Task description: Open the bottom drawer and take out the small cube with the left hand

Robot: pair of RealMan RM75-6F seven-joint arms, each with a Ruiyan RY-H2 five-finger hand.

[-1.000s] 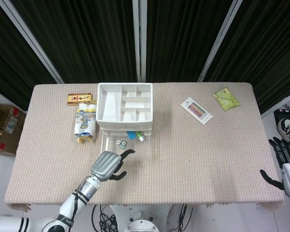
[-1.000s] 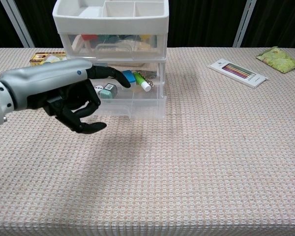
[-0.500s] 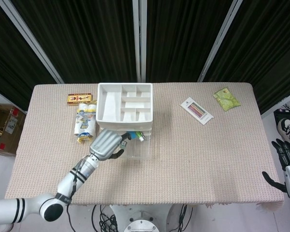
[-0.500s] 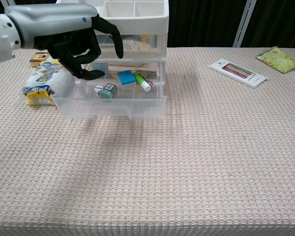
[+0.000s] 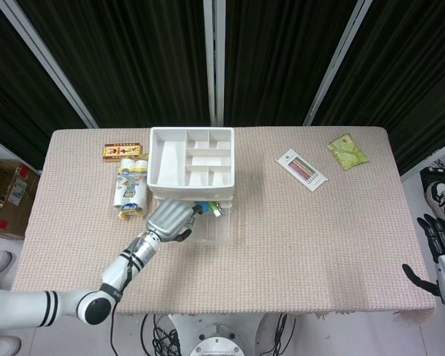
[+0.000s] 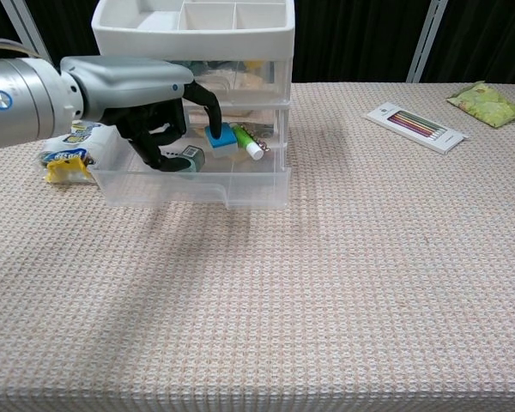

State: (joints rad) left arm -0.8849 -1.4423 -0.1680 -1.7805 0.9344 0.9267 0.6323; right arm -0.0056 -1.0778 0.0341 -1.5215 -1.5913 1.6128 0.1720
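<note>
Inside open bottom clear plastic drawer [image 6: 197, 184], left hand [image 6: 159, 107] now lowered from above, fingers curled down, grasp unconfirmed. Small teal cube [image 6: 191, 153] beneath fingertips, beside blue block [image 6: 221, 136]. Pickup imminent. Right hand [image 5: 439, 248] idle, fingers spread, off table edge.

My left hand [image 6: 150, 107] sits inside the pulled-out bottom drawer [image 6: 197, 184] of the drawer unit [image 5: 190, 165], over what I think is the small cube [image 6: 189, 155]. A snack packet [image 5: 130, 191] lies left of the unit; a pencil box [image 5: 302, 169] lies well right.
</note>
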